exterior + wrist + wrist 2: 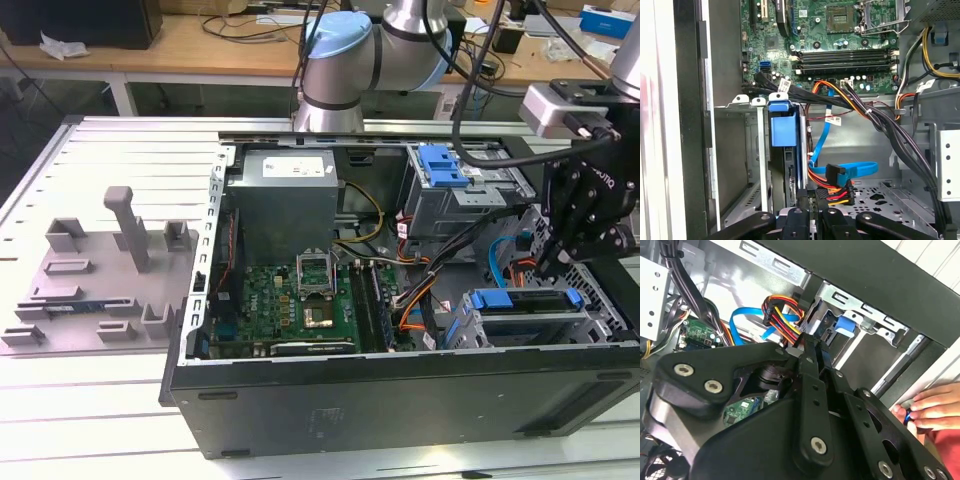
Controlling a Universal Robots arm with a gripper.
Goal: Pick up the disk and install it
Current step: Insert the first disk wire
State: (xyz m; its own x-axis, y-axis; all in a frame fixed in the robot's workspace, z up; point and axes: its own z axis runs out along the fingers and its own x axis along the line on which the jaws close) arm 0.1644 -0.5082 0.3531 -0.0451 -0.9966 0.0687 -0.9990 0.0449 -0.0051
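Note:
The disk [525, 300] sits in the drive bay at the front corner of the open computer case, on the exterior view's right, with its blue bracket along the top. In the first wrist view its blue end tab [784, 127] stands between the bay's metal rails. In the second wrist view that blue tab [844, 324] shows past the fingers. My gripper [548, 264] hangs just above the disk's rear end, by the coloured power plug [837, 186]. Its black fingers [815, 196] lie close together, almost shut, most likely on something thin; they are also almost shut in the second wrist view [814, 346].
A smaller blue latch [443, 165] tops the upper drive cage. A thin blue flat cable [497, 262] and black cable bundles [890, 130] run beside the bay. A person's hands are beyond the case's outer edge. A grey fixture [100, 270] lies at the exterior view's left.

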